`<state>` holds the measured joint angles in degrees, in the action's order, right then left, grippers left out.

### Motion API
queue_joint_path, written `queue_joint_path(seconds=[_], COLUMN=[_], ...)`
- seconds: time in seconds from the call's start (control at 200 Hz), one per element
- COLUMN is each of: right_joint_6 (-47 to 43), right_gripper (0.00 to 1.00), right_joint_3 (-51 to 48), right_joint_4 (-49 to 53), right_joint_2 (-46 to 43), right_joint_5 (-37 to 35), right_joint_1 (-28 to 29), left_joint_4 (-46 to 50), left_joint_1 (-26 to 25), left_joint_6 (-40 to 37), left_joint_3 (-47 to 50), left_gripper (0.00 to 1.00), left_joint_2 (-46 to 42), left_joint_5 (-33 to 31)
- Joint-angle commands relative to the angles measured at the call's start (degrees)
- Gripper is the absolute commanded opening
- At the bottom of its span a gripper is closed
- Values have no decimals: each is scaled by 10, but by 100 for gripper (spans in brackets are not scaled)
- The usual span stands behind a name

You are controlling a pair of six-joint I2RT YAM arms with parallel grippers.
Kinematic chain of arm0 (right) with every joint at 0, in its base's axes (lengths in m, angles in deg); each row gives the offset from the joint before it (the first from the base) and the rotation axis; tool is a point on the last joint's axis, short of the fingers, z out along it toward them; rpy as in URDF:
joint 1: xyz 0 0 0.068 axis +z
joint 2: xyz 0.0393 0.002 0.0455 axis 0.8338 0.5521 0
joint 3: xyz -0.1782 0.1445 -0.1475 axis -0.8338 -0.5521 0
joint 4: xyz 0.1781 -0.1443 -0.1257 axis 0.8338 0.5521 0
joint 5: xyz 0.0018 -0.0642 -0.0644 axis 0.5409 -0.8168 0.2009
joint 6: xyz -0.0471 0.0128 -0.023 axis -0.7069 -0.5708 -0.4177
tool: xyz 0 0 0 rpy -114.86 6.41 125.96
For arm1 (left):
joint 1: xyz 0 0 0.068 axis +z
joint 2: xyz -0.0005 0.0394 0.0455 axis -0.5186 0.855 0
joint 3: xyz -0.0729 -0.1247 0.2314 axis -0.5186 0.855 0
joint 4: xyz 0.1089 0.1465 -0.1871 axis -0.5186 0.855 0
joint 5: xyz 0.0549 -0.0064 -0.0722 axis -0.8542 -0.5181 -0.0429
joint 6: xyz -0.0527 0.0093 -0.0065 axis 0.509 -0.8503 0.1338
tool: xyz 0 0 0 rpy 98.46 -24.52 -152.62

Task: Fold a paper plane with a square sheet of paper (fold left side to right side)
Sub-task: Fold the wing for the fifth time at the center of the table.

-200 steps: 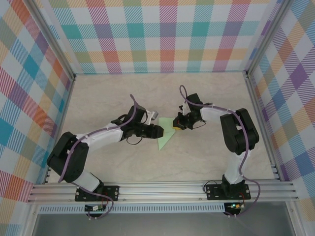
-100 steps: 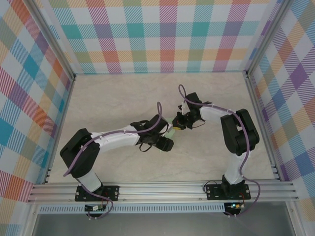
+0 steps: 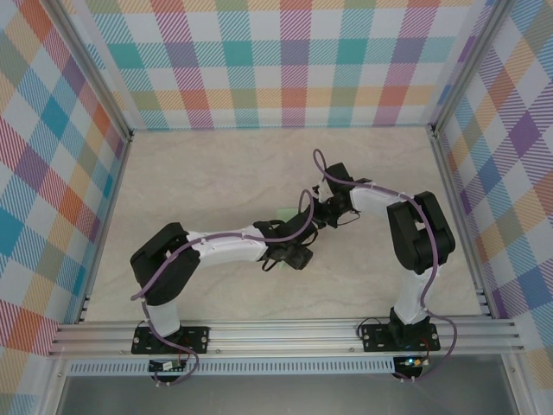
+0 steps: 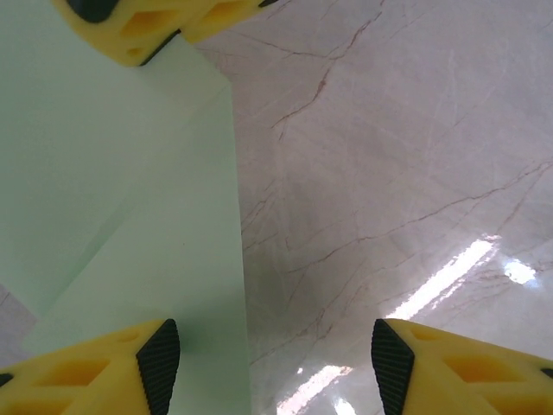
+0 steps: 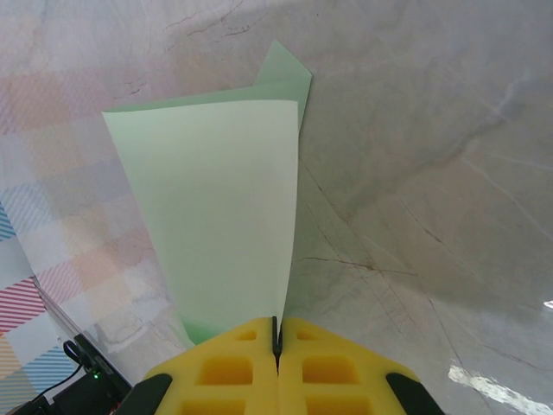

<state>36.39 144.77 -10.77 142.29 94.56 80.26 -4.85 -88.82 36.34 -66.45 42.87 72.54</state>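
On table (image 3: pixel 199 173): right claw (image 5: pixel 278 335) clamped on paper (image 5: pixel 216 207); left claw (image 4: pixel 275 359) apart over its edge.

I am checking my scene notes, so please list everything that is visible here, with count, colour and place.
folded sheet of paper: one, pale green, at the table's middle, between the grippers.
table: one, beige marble pattern, under everything.
walls: three, coloured plaid, around the table.
frame rail: one, silver, near edge.
left gripper: one, yellow fingers, open above the paper's edge.
right gripper: one, yellow fingers, shut on the paper's edge.
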Motion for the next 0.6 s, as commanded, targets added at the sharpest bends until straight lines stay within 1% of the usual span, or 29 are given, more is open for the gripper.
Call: queue_joint_path(seconds=[0.0,0.145,0.515,0.595], right_joint_6=[0,-1,-7,-8], right_gripper=[0,0,0,0], right_joint_3=[18,21,32,33], right_joint_4=[17,21,35,40], right_joint_2=[-1,1,8,9], right_joint_5=[6,6,-3,-5], right_joint_1=[6,7,11,12], left_joint_4=[21,29,19,16], left_joint_1=[-4,-5,-5,-5], left_joint_6=[-8,-4,4,7], left_joint_3=[-12,-11,6,10], left_gripper=[61,57,39,36], left_joint_2=[12,18,26,28], left_joint_5=[-50,-73,-63,-62])
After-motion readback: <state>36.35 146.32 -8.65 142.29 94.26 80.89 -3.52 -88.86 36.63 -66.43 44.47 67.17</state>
